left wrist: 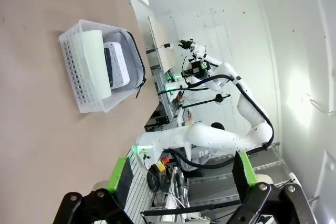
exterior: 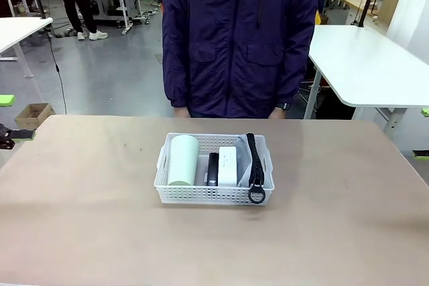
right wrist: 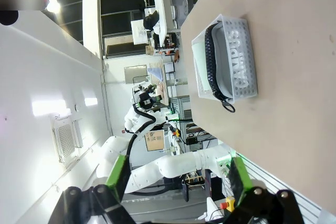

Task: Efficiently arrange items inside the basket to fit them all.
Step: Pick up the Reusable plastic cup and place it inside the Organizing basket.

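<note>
Front view. Basket (exterior: 163,177), white lattice, at mid-table, well apart from both table ends. Contents in a row, packed side by side: pale green cup (exterior: 183,160) lying on its side, slim black device (exterior: 213,168), white box (exterior: 228,165), grey pouch (exterior: 245,163) on edge with its black strap (exterior: 254,159) and ring (exterior: 256,195) draped over the near rim. Pouch lettering is hidden here. Person (exterior: 239,38) stands at the far edge, cut off above the chest; hands mostly hidden behind the table edge.

Left wrist view. Left gripper (left wrist: 182,172), fingers spread wide, nothing between the green pads (left wrist: 116,174), touching nothing. Arm held off the table's side; basket lies well beyond the fingertips, up and to the left, cup nearest. Black device hard to make out.

Right wrist view. Right gripper (right wrist: 178,170), fingers likewise wide apart and empty. Basket well beyond the fingertips, upper right; "CAMPUS" reads through the lattice. Box and device hidden behind the pouch, cup partly visible past it.
</note>
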`<state>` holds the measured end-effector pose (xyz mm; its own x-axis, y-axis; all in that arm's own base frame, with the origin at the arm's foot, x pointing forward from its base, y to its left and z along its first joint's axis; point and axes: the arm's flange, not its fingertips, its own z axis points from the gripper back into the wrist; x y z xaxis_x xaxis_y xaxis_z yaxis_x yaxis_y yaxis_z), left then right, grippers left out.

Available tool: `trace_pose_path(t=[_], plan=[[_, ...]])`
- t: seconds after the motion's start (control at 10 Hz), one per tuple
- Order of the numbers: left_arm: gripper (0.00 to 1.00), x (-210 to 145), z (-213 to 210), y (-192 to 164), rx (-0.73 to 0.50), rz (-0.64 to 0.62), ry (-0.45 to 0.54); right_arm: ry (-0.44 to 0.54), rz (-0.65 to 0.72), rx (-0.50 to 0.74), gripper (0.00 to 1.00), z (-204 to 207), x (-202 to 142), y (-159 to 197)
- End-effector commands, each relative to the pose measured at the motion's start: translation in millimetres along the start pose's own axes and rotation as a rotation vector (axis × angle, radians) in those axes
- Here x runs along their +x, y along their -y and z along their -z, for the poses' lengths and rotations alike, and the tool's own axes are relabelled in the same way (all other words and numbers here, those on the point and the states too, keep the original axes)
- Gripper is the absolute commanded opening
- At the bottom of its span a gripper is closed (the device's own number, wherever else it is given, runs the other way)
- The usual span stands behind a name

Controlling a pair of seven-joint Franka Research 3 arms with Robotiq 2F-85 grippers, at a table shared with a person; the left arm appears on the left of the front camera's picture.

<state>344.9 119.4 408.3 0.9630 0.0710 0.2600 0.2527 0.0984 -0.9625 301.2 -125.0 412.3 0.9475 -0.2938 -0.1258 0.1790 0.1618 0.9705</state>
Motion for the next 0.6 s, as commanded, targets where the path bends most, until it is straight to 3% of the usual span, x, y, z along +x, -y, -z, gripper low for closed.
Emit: trace_pose_path(t=[0.0, 0.5], plan=[[1.00, -5.0, -1.3, 0.5, 0.005, -0.014, 0.001, 0.002, 0.006, 0.012, 1.00, -0.8, -1.0, -4.0], [1.00, -5.0, -1.3, 0.5, 0.005, -0.014, 0.001, 0.002, 0.006, 0.012, 1.00, -0.8, -1.0, -4.0]])
